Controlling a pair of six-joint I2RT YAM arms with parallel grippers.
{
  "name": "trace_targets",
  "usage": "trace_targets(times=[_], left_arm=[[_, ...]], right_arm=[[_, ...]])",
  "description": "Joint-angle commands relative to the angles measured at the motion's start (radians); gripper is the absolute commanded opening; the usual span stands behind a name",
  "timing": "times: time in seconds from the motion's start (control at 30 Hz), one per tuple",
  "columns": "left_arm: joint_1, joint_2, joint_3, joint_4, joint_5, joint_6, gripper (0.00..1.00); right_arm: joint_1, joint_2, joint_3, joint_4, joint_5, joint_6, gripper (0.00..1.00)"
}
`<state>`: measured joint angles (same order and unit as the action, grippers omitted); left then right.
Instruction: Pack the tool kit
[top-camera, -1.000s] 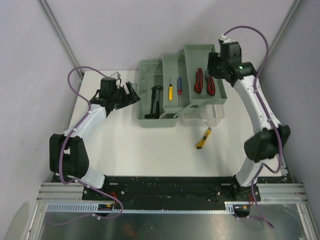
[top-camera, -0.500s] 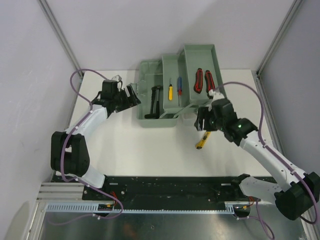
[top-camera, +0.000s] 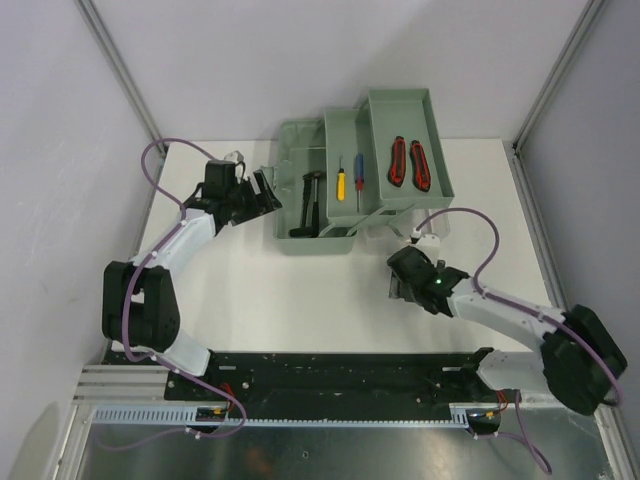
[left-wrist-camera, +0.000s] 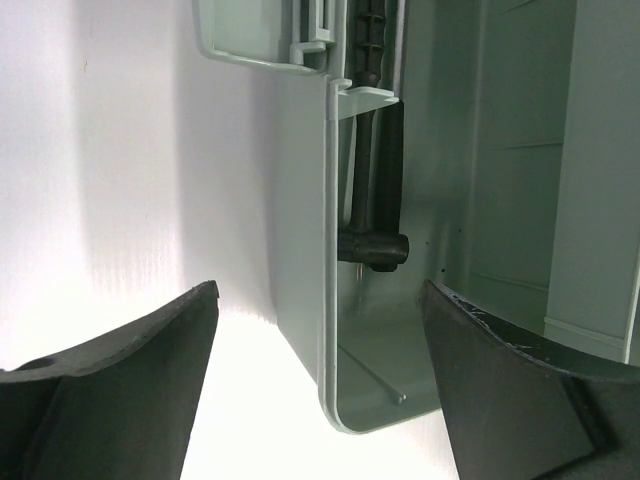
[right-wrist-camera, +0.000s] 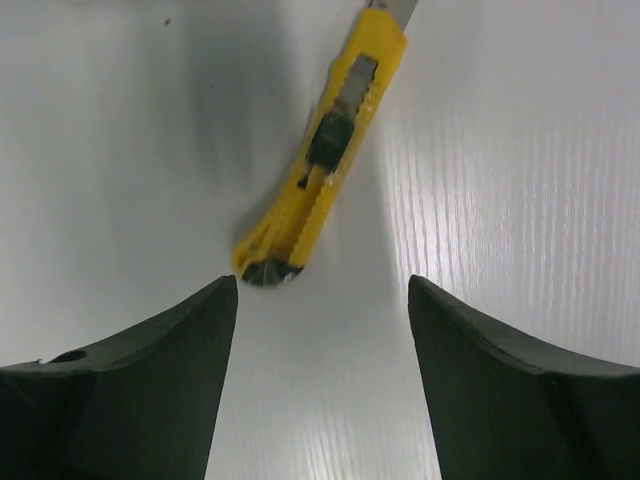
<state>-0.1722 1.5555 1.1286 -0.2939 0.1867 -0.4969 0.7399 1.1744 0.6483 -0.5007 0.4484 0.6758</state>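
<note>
The tool kit (top-camera: 296, 140) is a sage-green box at the back of the table, with its inner tray (top-camera: 385, 115) swung up to the right. Two red-and-black utility knives (top-camera: 408, 163) lie in the tray. Two screwdrivers (top-camera: 348, 182) and a black hammer (top-camera: 310, 205) lie in the box. My left gripper (top-camera: 267, 187) is open at the box's left wall (left-wrist-camera: 300, 240), which runs between its fingers, and the hammer head (left-wrist-camera: 372, 250) shows beyond. My right gripper (right-wrist-camera: 323, 285) is open low over the table, and the yellow knife (right-wrist-camera: 325, 160) lies just ahead of its fingertips. From above, the right gripper (top-camera: 405, 283) hides the knife.
A translucent clear lid (top-camera: 405, 226) lies at the box's front right, close behind my right gripper. The white table (top-camera: 300, 300) ends at a black rail near the arm bases. Grey walls stand on both sides.
My right arm has swung from over the raised tray at the back right down to the table in front of the box, above the knife, with its jaws slightly wider. The left arm has barely moved.
</note>
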Motion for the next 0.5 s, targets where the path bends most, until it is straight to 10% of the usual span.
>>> trace_targets(times=[0.0,0.3,0.47], left_arm=[[0.007,-0.024,0.007,0.023,-0.017,0.011,0.86],[0.008,-0.026,0.007,0.023,-0.017,0.014,0.86],[0.008,-0.026,0.009,0.023,-0.024,0.016,0.86]], right_arm=[[0.008,0.115,0.001,0.166,0.156,0.094,0.75],[-0.04,0.278,0.003,0.289,0.136,0.07,0.78],[-0.047,0.284,0.004,0.209,0.106,0.088,0.55]])
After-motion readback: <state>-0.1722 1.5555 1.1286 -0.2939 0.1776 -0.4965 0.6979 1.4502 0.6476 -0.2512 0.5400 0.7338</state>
